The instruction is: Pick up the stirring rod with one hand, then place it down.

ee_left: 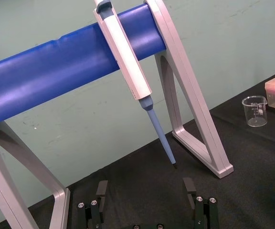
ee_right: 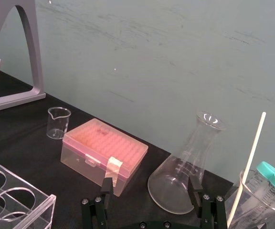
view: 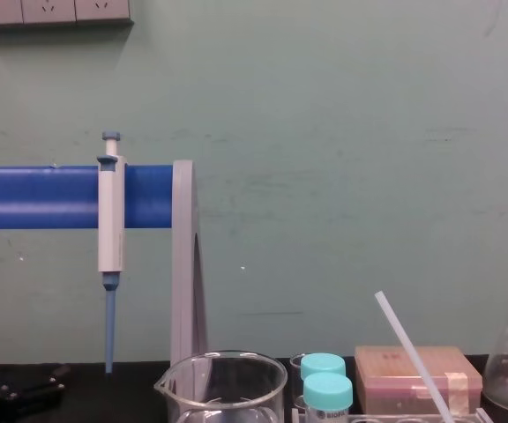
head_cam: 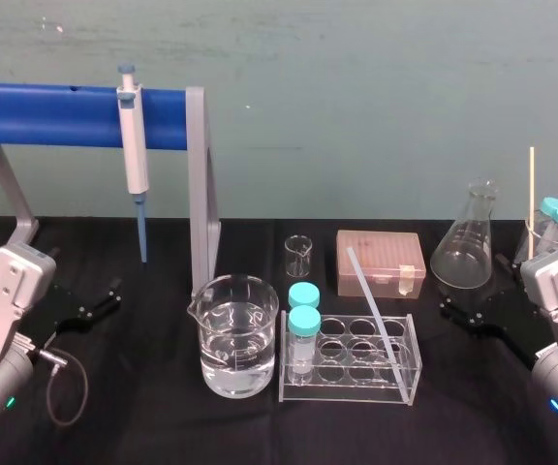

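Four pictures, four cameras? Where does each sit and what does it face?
Head: high, looking down at the table; left hand and right hand, both open.
Chest: lower, facing across to the wall; left hand at lower left.
Left wrist: on that arm, facing the pipette over its hand.
Right wrist: on that arm, facing the box and flask over its hand.
Shared: both wrists catch the small beaker; head and chest, the rod.

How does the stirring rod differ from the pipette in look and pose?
The stirring rod is plain translucent white; the pipette is white with a blue tip. The rod leans tilted in the clear tube rack; the pipette hangs upright from the blue bar. Both are long and thin; the left gripper and right gripper hold neither.
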